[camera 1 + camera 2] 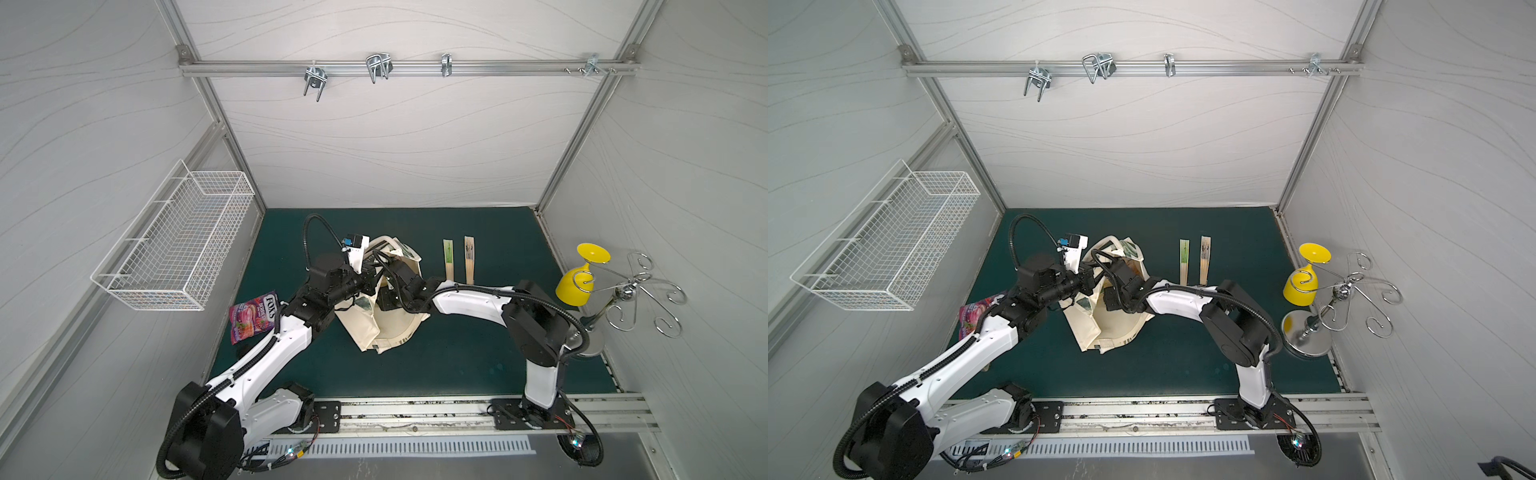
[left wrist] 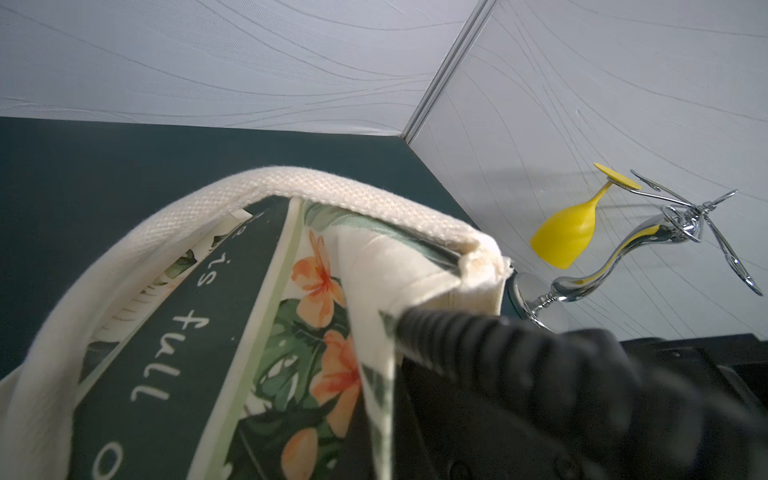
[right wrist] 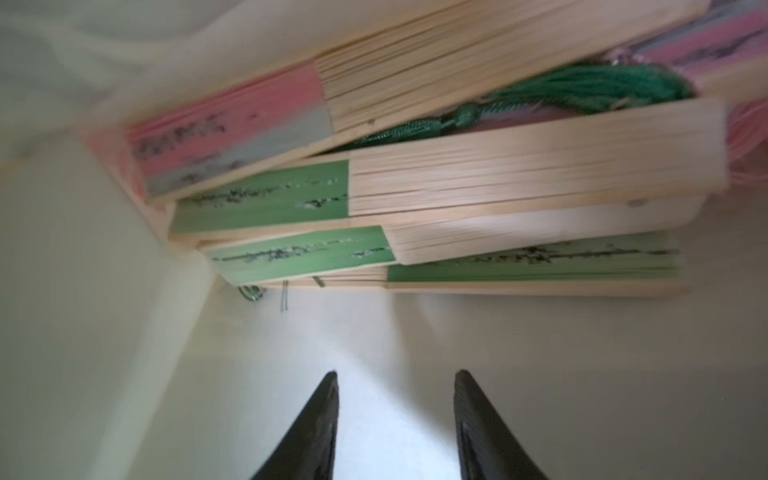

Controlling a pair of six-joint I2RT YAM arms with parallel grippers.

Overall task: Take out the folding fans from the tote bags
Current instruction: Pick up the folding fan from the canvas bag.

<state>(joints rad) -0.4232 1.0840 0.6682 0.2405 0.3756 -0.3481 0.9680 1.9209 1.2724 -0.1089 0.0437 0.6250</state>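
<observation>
Several slim closed bamboo fans point(image 3: 457, 183) lie stacked inside the cream canvas tote bag point(image 1: 390, 332), just ahead of my right gripper point(image 3: 397, 415), which is half-open and empty. Left gripper point(image 1: 370, 272), closed, seems to hold the bag's rim. Next I should advance, then close on one.

You see a cream canvas tote bag point(image 1: 390, 332) on a dark teal surface point(image 1: 457, 365). Its printed side point(image 2: 232, 316) is dark green with white script, orange flowers and green leaves. Inside it, the folding fans point(image 3: 457, 174) show pale bamboo ribs, pink or green paper flecked with black ink, and a green tassel point(image 3: 582, 91). The right gripper point(image 3: 395, 374) is black. Just beside the tote bag lie a green-topped fan point(image 1: 448, 257) and a pale black-inked fan point(image 1: 469, 259). Farther from it are a pink-and-purple snack packet point(image 1: 252, 316), a yellow glass point(image 1: 575, 286), a chrome rack point(image 1: 625, 291) and a white wire basket point(image 1: 178, 249).
</observation>
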